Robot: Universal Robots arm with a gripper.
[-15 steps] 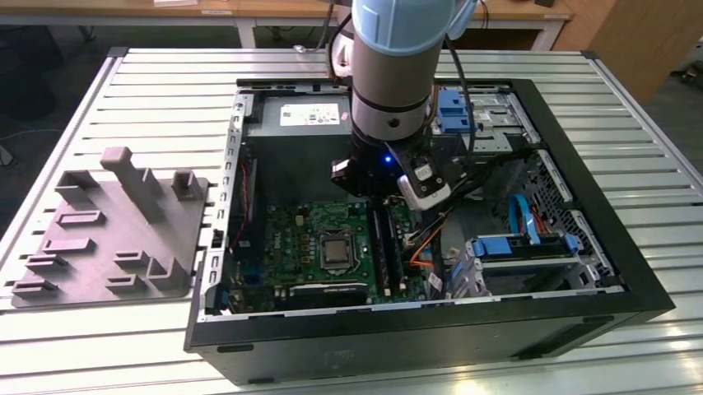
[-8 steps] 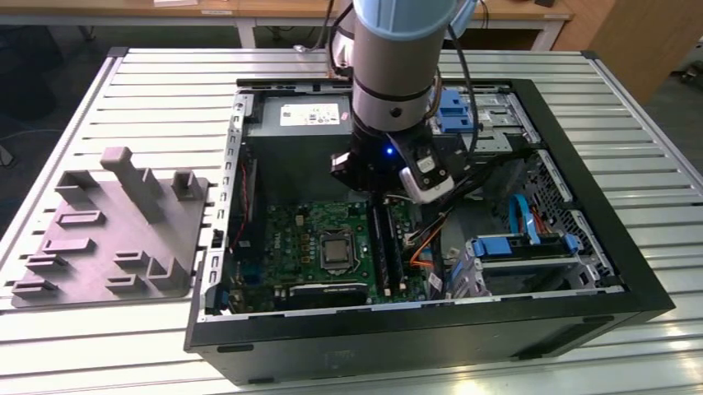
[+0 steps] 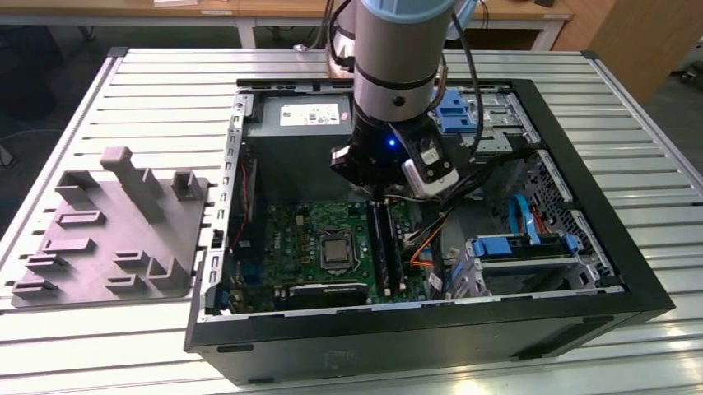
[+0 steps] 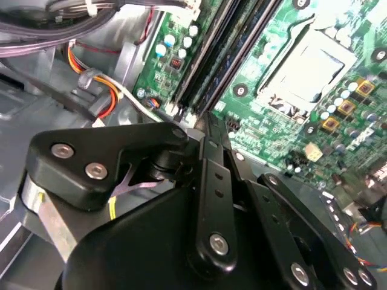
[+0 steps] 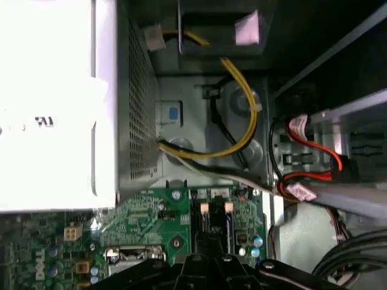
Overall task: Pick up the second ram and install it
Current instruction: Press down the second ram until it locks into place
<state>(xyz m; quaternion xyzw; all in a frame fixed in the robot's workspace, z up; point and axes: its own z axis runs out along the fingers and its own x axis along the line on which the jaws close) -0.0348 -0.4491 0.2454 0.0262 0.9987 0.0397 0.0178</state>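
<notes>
My gripper (image 3: 377,200) hangs inside the open computer case, over the far end of the memory slots on the green motherboard (image 3: 313,247). In the second wrist view its black links meet in a narrow tip (image 4: 202,121), so the fingers look shut with nothing showing between them. The second ram (image 3: 381,247) appears as a long dark stick standing on edge in the slot row, running away from the tip (image 4: 225,54). In the first wrist view the slot ends with pale latches (image 5: 216,211) lie just beyond the gripper (image 5: 211,261). Whether the tip touches the stick is hidden.
A grey plastic block (image 3: 110,226) with slots and posts lies on the slatted table at the exterior view's left. Inside the case are the processor socket (image 4: 308,66), a grey power supply (image 3: 313,119), yellow and orange cables (image 5: 242,109), and blue drive bays (image 3: 516,247).
</notes>
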